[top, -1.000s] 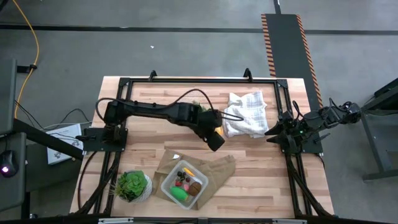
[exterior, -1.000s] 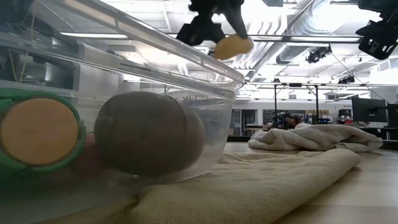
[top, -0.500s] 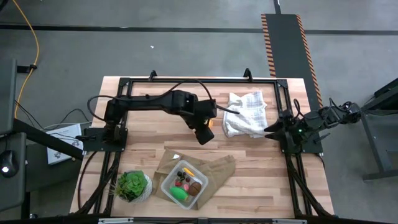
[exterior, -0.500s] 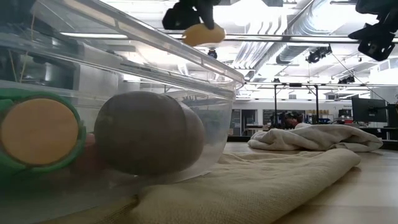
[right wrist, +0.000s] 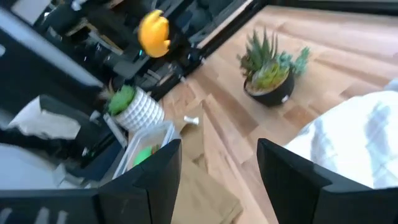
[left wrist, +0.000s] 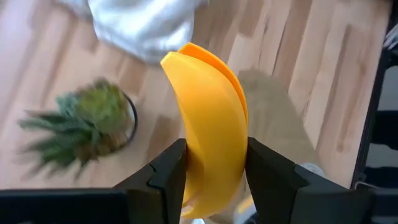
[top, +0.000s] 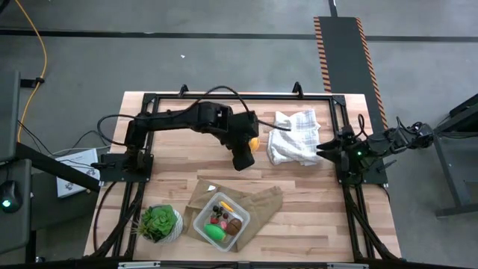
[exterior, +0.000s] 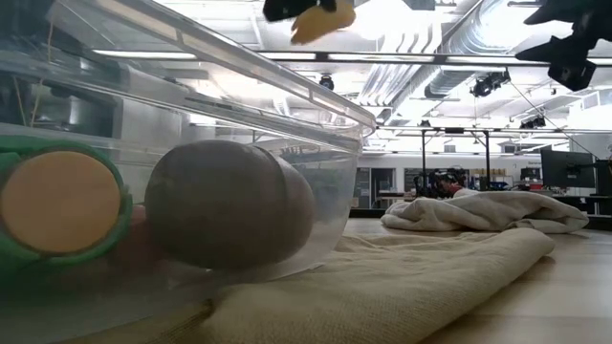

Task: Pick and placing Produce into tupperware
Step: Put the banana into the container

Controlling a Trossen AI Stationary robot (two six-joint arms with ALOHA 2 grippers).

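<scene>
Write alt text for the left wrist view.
Two dark fingers of the left gripper clamp a yellow-orange piece of toy fruit. Below lie a wooden table, a spiky green plant and a white cloth.

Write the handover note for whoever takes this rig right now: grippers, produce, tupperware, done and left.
Left gripper: shut on the yellow-orange piece, raised above the table's middle, beside the white cloth.
Right gripper: open, empty, waiting at the table's right edge.
Tupperware: on the brown cloth at the front, next to the white-potted plant.
Done: green oval, kiwi and other small pieces are in the box.
Left: carry the held piece over the box and release it.
</scene>
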